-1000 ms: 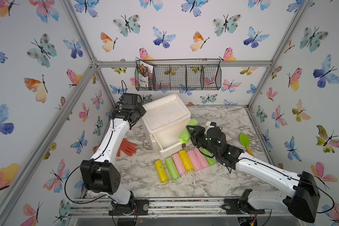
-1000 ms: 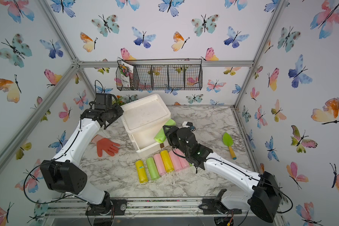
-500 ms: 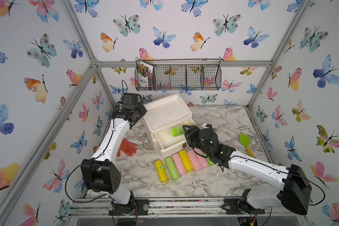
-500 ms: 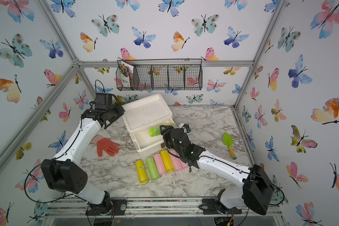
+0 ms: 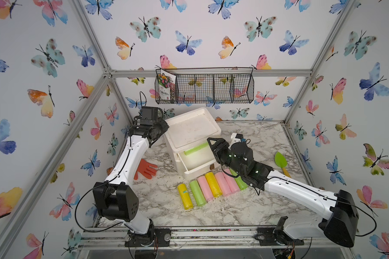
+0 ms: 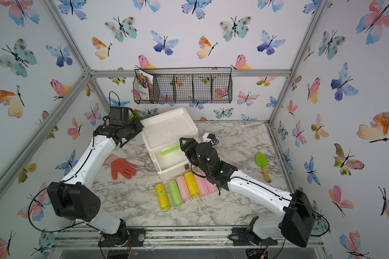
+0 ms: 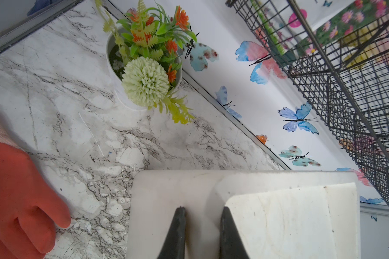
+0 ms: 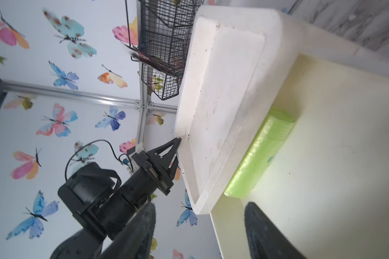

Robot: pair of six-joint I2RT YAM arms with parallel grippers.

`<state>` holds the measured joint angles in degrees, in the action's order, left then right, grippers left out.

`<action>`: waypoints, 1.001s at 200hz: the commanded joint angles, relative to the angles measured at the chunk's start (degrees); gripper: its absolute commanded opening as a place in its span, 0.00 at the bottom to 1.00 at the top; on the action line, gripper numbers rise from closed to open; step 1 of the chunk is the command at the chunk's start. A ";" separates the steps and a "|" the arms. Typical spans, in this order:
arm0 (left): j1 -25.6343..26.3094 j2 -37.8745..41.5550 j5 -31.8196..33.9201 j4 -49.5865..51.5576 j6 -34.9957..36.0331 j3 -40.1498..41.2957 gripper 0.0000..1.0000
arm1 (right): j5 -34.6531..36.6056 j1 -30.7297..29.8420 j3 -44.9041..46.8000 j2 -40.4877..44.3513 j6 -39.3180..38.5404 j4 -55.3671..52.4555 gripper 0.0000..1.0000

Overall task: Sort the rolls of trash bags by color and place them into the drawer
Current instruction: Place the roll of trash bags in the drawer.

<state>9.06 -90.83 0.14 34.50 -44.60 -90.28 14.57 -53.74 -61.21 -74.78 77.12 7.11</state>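
Nearer than the right fingers [image 8: 261, 231], seven rolls [image 5: 212, 183] line the bench [image 5: 211, 213]. Those fingers spread wide and empty at the open drawer [image 8: 335, 168], one green roll [image 8: 261, 154] just beyond them at its back. Farther, left fingers [image 7: 175, 233] sit nearly closed at the rim of the cabinet [image 7: 279, 224], grip unclear.

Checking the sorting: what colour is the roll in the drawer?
The roll is light green, clearest in the right wrist view.
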 commanded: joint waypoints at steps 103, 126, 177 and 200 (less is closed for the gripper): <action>1.16 -5.27 -6.77 6.22 -1.51 -2.13 0.00 | 9.29 6.86 3.32 13.91 -32.48 -46.80 0.84; 1.18 -5.55 -6.02 7.15 -1.04 -2.76 0.00 | -1.19 14.27 6.62 11.68 -39.77 -44.08 0.85; 1.19 -5.39 -5.37 8.00 -0.55 -2.45 0.00 | -8.60 20.04 9.11 5.67 -47.67 -40.33 0.86; 1.19 -5.26 -5.18 8.04 -0.61 -2.44 0.00 | -14.59 22.55 10.96 1.84 -50.42 -38.64 0.86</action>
<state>9.13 -93.36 0.01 37.60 -42.63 -94.28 7.31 -33.34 -52.27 -69.93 31.81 -33.58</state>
